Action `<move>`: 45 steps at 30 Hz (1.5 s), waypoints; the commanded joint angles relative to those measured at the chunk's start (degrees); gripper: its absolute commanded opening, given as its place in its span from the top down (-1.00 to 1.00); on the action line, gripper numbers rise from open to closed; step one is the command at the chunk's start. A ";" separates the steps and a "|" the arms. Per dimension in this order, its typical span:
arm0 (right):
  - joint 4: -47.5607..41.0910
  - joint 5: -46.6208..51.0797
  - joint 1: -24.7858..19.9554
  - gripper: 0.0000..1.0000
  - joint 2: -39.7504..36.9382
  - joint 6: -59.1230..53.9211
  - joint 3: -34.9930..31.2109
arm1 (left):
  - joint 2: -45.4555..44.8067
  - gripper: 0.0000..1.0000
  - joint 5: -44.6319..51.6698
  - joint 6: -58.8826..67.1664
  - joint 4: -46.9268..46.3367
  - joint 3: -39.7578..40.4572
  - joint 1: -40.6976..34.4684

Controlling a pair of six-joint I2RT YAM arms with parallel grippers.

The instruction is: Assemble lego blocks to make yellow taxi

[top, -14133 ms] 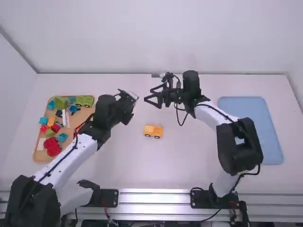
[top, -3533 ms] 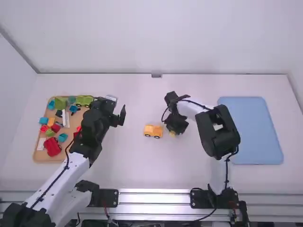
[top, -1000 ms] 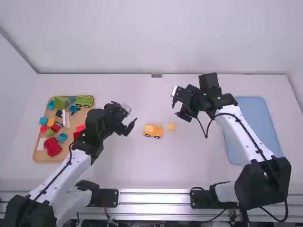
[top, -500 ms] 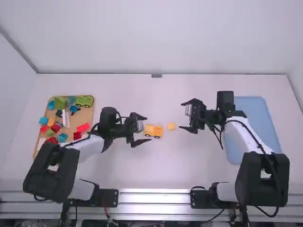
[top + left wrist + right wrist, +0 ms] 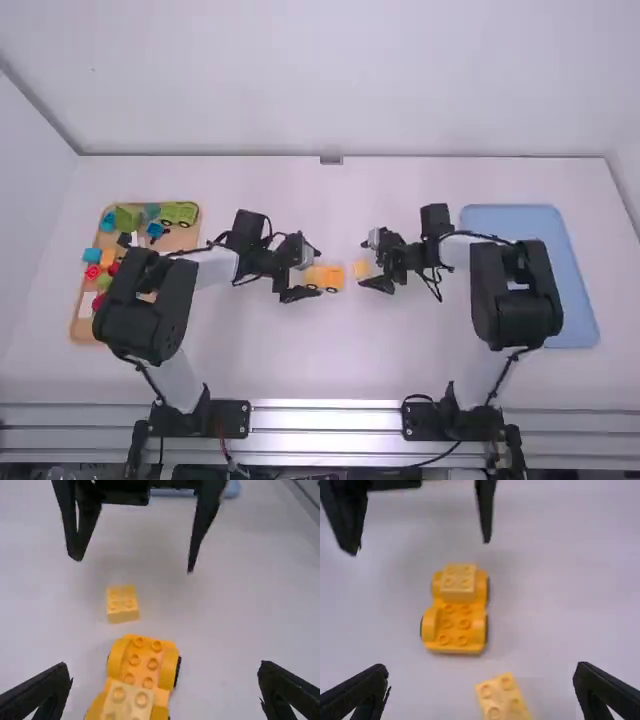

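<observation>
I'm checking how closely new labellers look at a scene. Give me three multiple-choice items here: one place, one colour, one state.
1. Where is the loose yellow block?
A) on the table beside the wheeled car
B) in the tan tray
C) at the table's far edge

2. What colour is the tray at the table's right side?
A) green
B) red
C) blue

3. How is the left claw?
A) shut
B) open
C) shut on a block

1 A: both wrist views show bare table between block and car.
2 C: the high view shows it plain blue.
3 B: its fingers stand wide apart in the left wrist view.
</observation>
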 commanded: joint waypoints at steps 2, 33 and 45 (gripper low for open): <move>-2.14 2.16 0.24 -0.85 2.73 -5.09 3.74 | 0.48 -0.98 -2.80 9.42 -4.22 1.73 0.44; -10.16 4.52 -0.22 0.48 14.88 -15.67 11.43 | 0.48 -0.96 -4.61 10.58 -2.67 -1.01 -0.35; -34.51 3.21 1.07 0.64 12.50 -24.98 20.13 | 5.81 -0.98 -5.57 4.50 10.19 -2.47 -0.66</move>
